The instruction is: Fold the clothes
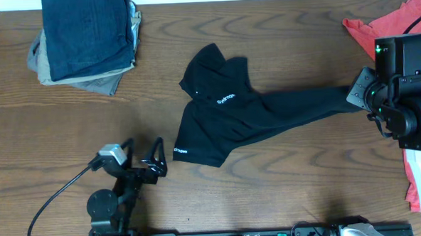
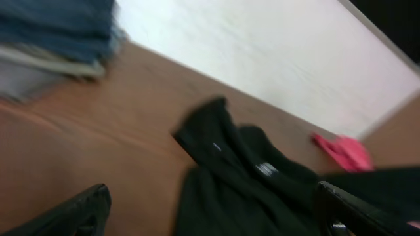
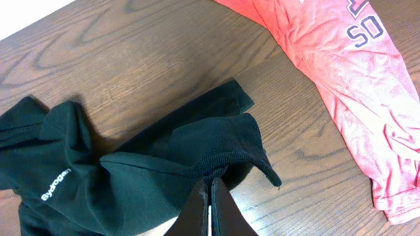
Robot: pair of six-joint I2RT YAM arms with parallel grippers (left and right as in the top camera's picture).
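Note:
A black T-shirt [image 1: 225,117] with small white lettering lies crumpled in the middle of the table, stretched out to the right. My right gripper [image 1: 359,94] is shut on its right hem; the wrist view shows the ribbed edge [image 3: 223,154] pinched between the fingertips [image 3: 210,180]. A coral-red T-shirt [image 1: 398,17] with navy lettering lies at the far right and also shows in the right wrist view [image 3: 341,65]. My left gripper [image 1: 145,160] is open and empty, left of the black shirt [image 2: 243,177], its fingers wide apart [image 2: 210,216].
A stack of folded clothes [image 1: 86,38], blue denim on top of grey, sits at the back left. More red cloth [image 1: 413,184] shows at the right edge under the right arm. A cable [image 1: 54,199] runs from the left arm.

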